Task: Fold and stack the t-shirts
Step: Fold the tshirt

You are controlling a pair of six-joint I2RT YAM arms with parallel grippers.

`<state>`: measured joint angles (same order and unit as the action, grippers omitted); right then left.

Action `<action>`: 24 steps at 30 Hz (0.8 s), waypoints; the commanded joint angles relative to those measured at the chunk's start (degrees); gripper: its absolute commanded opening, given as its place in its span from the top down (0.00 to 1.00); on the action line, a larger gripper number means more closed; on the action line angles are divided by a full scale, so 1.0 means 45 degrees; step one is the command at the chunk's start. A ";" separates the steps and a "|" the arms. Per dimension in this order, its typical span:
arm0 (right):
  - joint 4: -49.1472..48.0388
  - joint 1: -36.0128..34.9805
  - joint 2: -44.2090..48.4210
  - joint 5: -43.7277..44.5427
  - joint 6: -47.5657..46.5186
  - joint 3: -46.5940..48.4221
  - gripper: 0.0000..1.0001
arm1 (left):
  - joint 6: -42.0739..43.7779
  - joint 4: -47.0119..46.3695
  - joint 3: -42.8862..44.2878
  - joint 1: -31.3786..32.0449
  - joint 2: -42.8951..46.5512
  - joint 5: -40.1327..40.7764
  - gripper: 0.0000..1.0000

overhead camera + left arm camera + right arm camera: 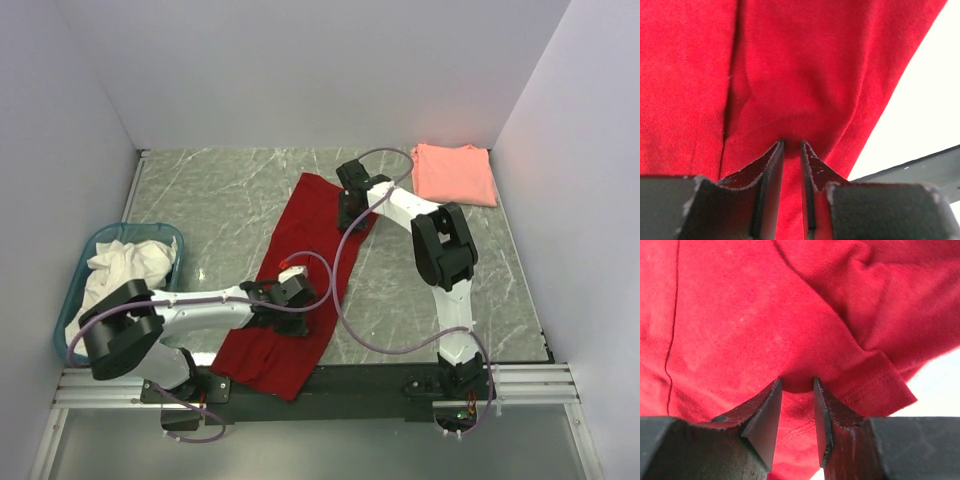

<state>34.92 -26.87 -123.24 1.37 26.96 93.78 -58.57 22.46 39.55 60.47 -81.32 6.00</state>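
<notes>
The deep red t-shirt [300, 215] lies as a long narrow strip running diagonally from the table's back middle to its front edge. My left gripper [292, 291] stands on the strip's near half, its jaws close together with a pinch of red cloth [790, 65] between them [792, 142]. My right gripper [352, 212] is at the strip's far right edge, and red cloth [750, 315] bulges between its tips [797, 381] beside a hemmed sleeve [880, 385]. The salmon-pink t-shirt [455, 172] lies folded at the back right corner.
A blue basket [130, 228] holding white cloth [125, 262] stands at the left edge. The red strip's near end overhangs the dark front edge [400, 375] of the table. White walls close in the back and both sides.
</notes>
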 commanded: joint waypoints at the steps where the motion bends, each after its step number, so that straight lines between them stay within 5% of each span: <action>1: 0.0326 0.0502 -0.1010 0.0185 -0.0444 0.0741 0.61 | 0.0592 -0.0635 0.0526 0.0059 -0.1029 -0.0219 0.74; 16: 0.2358 0.2475 -0.4858 -0.1298 -0.1070 0.8373 0.61 | 0.1003 -0.1846 0.5486 -0.1327 -0.6534 -0.2387 0.75; 24: 0.0777 0.3022 -0.5230 -0.2665 -0.0484 0.8340 0.60 | 0.0768 -0.2217 0.6621 -0.2031 -0.7359 -0.3403 0.73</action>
<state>41.28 -13.96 -145.01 -7.81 23.99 130.19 -55.99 11.38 68.88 52.42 -111.94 -10.00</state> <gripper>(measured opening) 0.397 0.264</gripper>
